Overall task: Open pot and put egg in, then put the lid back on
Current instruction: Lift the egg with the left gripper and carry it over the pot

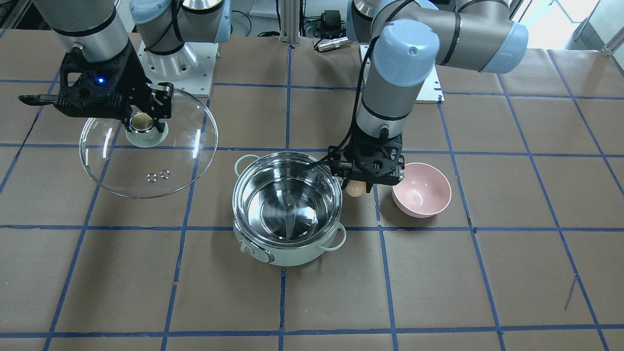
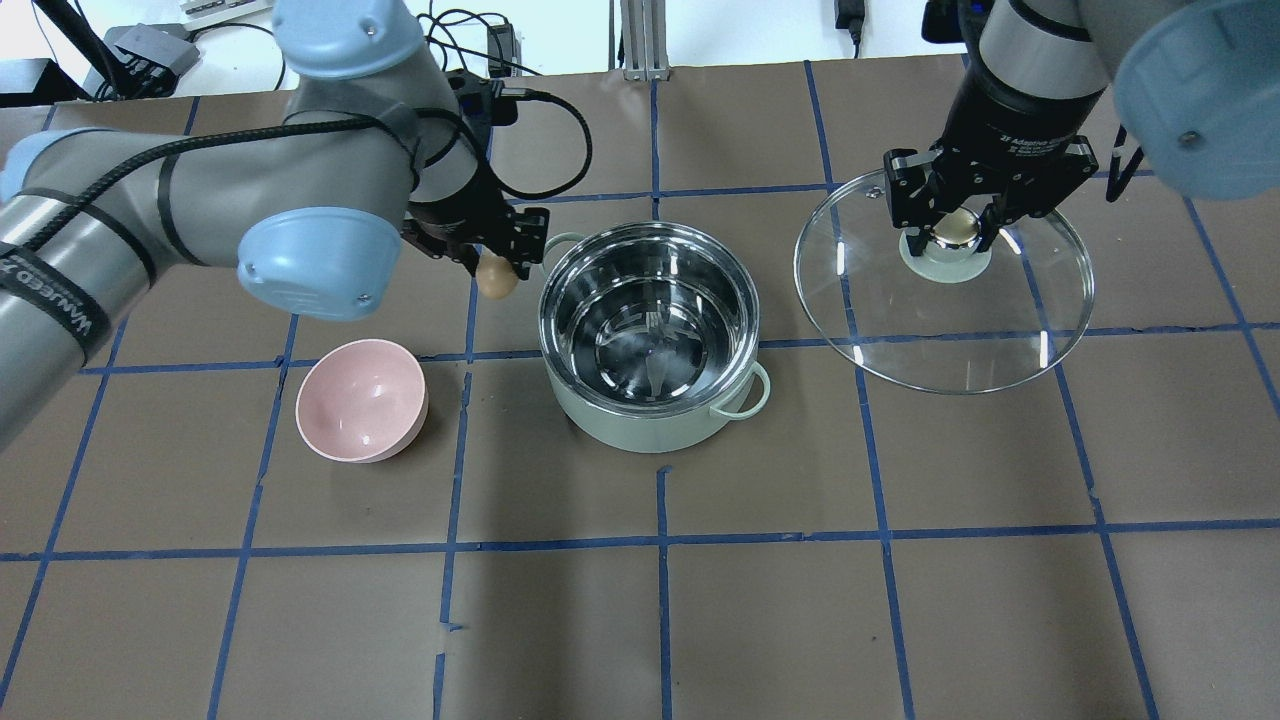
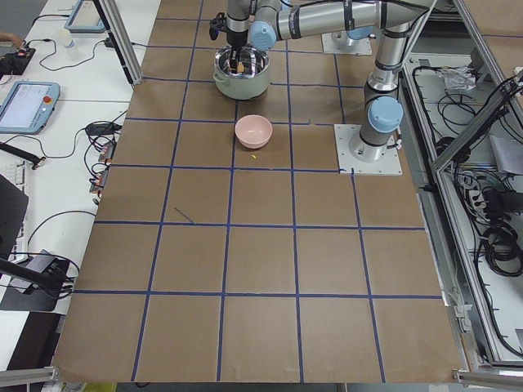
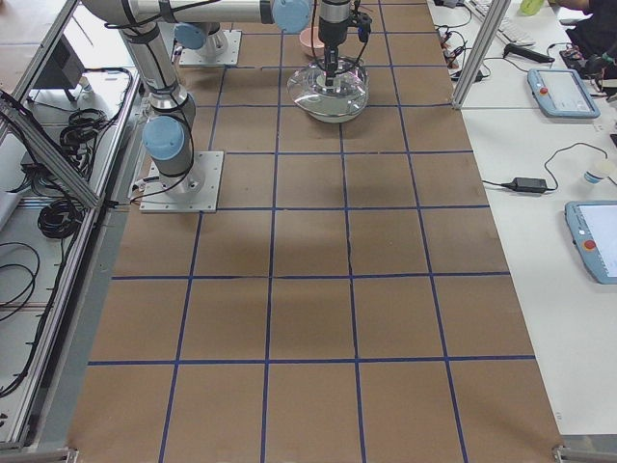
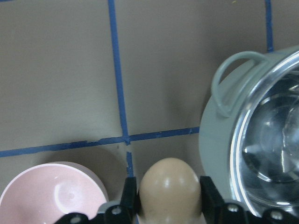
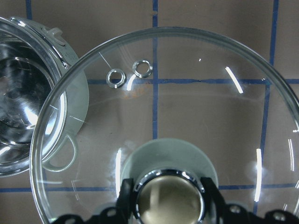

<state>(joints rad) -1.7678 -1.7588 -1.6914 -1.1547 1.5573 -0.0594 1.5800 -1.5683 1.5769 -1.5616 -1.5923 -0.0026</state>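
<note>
1. At mid-table the pot (image 2: 625, 425) stands open. Its steel inside is bare & empty, so nothing blocks a drop-in from above.
2. L gripper (image 5: 169, 198) is pinching the egg (image 5: 170, 184) btwn its two fingers (image 5: 130, 198), w/ the rounded end poking out past the tips. The grip sits across the egg's sides, prob. so it can't roll or slip out.
3. Egg hangs above the table (image 2: 800, 600), just beside the pot's rim on the side twd the pink bowl (image 2: 360, 400). It touches neither of them & isn't over the opening yet.
4. Pink bowl is empty & near the pot on the robot's left. For the next move it's only smth to steer clear of.
5. R gripper (image 6: 168, 205) is clamped on the knob (image 6: 168, 198) of the lid (image 2: 1000, 320), one finger each side.
6. Lid is held off to the robot's right, apart from the pot in the overhead view, prob. to leave the L arm free room over the opening. Glass looks about level, & it hangs well clear of the table.
7. Judgement: lid-off step is done & the egg is mid-carry, roughly halfway through the task. Next needs a short shift over the rim, then a lowering deep into the pot before letting go, since a drop onto steel could crack the shell. After that the lid needs centring on the rim.
</note>
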